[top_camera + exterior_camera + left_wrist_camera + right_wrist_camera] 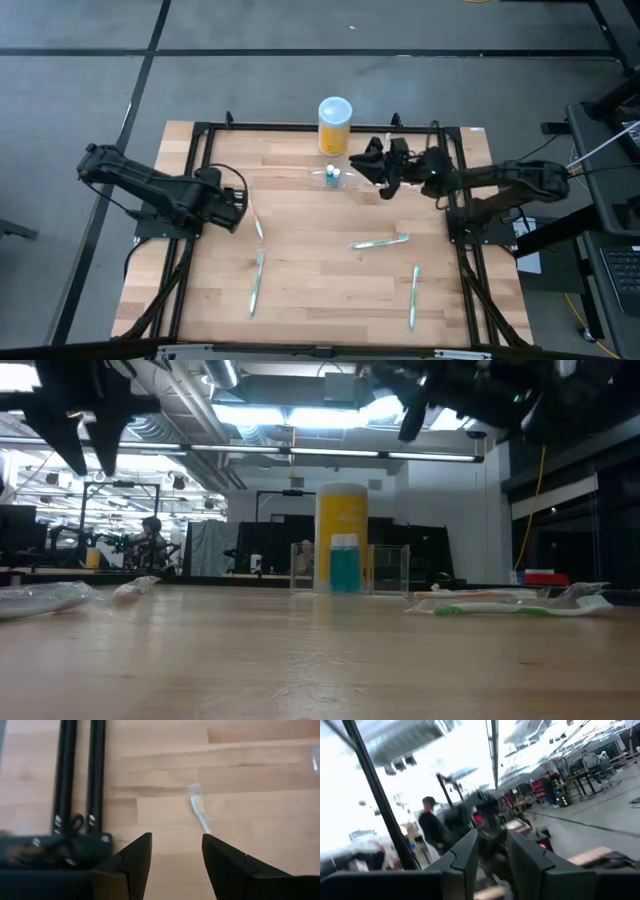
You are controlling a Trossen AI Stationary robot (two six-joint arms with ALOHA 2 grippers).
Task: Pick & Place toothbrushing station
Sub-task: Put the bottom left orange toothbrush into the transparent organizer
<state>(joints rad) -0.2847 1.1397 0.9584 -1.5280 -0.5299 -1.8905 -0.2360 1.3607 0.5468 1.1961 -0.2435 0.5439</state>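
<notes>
Both arms are matte black, built of chunky jointed links with thin black cables looping along them. The left pincer (172,855) has 2 broad, wedge-shaped black fingers (131,862) with flat angular faces. The right pincer (492,852) has the same 2 dark angular fingers. A small green light glows on the right arm (517,398).

Wooden table (320,290) carrying toothbrushes (381,242), yellow container (334,126).

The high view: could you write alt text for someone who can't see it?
Two dark robot arms reach over a wooden table: left gripper open near a toothbrush, right gripper beside a clear holder and yellow container. Three more toothbrushes lie nearer the front.
</notes>
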